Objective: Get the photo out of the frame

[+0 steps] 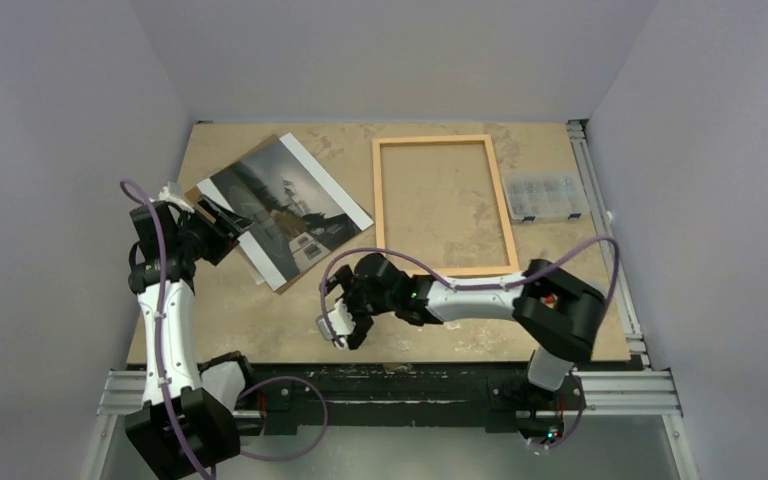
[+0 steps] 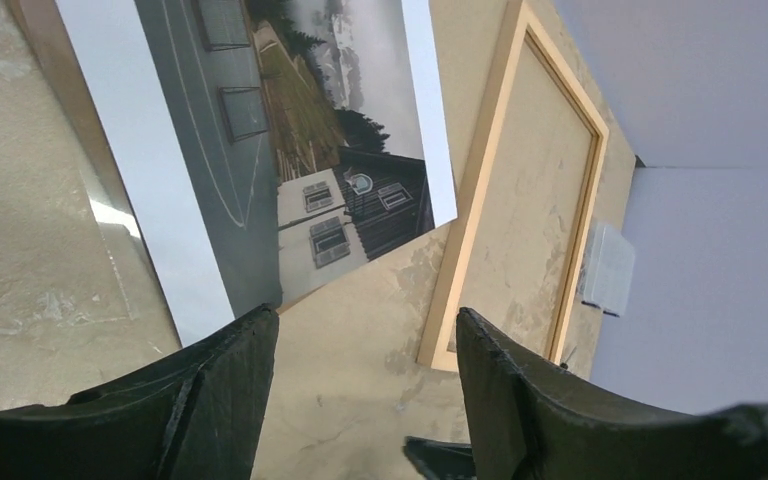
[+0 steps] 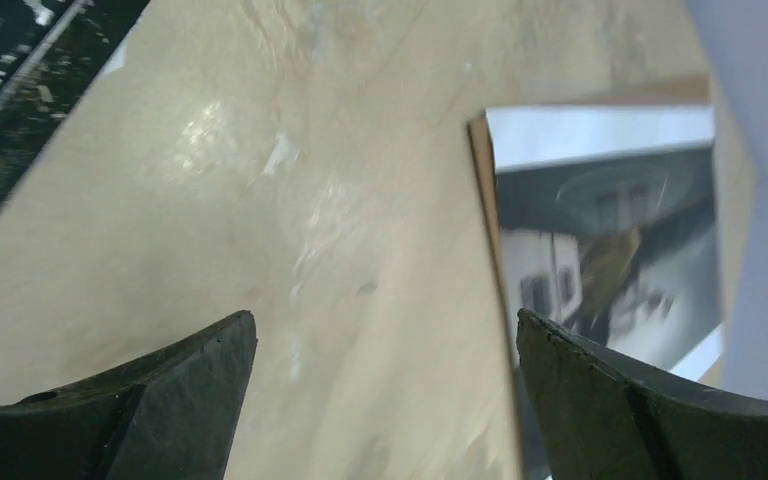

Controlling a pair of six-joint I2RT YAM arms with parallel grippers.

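The photo [image 1: 285, 205] lies flat in the upper left of the overhead view, on a brown backing board [image 3: 484, 220] and almost touching the frame [image 1: 376, 210]. The frame sits bare at upper centre, with the worktop [image 1: 260, 330] showing through it, so the print looks already out. The left claw [image 2: 365, 320] hangs at the photo's near-left edge, spread and pinching nothing, probably placed to steady or nudge the sheet. The right claw [image 3: 385, 320] hovers low at centre bottom, spread wide over bare worktop, apparently done with its part.
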